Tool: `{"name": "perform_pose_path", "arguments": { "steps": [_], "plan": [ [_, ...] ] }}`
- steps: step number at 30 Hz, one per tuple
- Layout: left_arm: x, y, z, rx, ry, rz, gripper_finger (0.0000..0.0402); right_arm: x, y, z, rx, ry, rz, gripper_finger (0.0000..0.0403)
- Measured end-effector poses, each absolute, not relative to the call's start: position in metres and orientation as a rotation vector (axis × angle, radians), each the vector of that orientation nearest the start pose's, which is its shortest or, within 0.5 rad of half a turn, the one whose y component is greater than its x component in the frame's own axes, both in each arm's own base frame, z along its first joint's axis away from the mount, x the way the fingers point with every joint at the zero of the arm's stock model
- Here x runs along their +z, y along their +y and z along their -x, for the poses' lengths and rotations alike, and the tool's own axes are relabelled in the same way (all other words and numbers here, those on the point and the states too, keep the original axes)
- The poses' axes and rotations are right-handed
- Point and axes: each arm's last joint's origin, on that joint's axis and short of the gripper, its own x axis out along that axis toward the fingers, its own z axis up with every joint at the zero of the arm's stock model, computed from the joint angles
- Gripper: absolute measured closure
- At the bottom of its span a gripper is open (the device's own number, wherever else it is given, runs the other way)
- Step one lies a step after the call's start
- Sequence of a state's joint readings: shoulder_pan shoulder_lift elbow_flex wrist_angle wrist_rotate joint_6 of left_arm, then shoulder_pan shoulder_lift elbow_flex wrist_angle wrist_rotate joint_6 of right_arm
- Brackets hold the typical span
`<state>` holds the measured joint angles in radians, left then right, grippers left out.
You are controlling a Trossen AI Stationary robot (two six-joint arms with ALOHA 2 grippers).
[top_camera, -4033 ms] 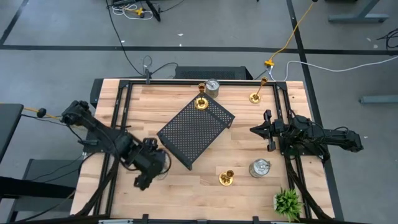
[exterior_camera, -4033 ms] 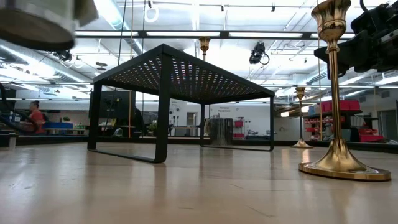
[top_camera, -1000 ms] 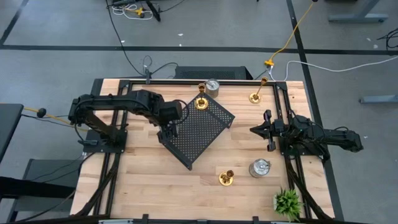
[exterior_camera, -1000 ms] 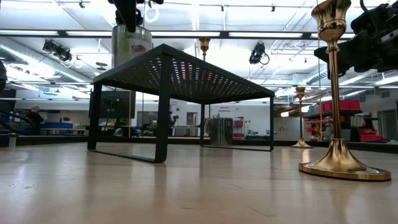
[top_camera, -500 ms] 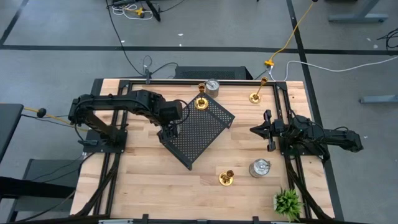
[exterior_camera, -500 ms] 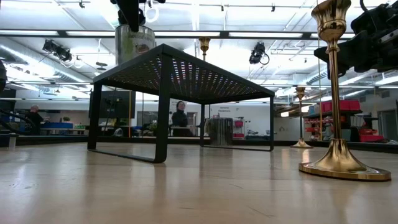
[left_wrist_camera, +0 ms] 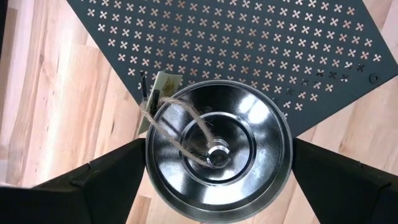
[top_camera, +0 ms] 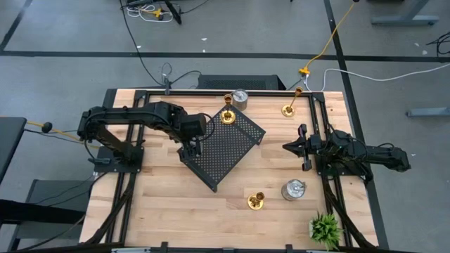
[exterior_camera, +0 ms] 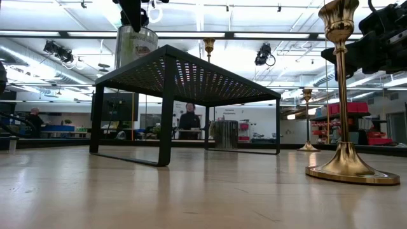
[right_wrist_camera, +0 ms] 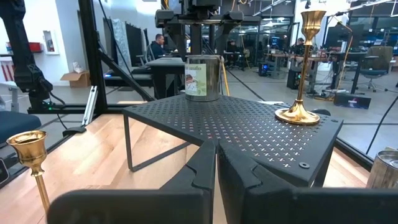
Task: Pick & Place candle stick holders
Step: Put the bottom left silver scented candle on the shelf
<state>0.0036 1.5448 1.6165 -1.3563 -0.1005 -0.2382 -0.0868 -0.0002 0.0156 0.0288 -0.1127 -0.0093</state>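
A: Starting at the bench's (top_camera: 162, 211) nine o'clock side, what is the left hand (top_camera: 191, 144) doing?

B: It hangs over the black tray's (top_camera: 225, 151) nine o'clock corner, fingers spread wide on either side of a squat silver holder (left_wrist_camera: 217, 149) standing there, apparently just set down.

A: And over at three o'clock?

B: The right hand (top_camera: 304, 147) waits clenched and empty; a gold holder (top_camera: 256, 202) and a silver one (top_camera: 294, 190) stand at five o'clock.

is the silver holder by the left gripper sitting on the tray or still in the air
On the tray. The silver holder stands upright on a corner of the black tray, base on its top. The left gripper is open, fingers either side.
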Motion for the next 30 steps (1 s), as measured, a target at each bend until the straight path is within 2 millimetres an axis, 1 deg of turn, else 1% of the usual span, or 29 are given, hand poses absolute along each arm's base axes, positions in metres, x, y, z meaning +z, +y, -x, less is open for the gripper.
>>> {"name": "perform_pose_path", "arguments": {
  "steps": [30],
  "plan": [
    [0.3521, 0.0037, -0.2803, 0.219, 1.270, 0.125, 0.0007, 0.1716, -0.0052, -0.0964, 0.025, -0.044, 0.014, 0.0380]
  ]
}}
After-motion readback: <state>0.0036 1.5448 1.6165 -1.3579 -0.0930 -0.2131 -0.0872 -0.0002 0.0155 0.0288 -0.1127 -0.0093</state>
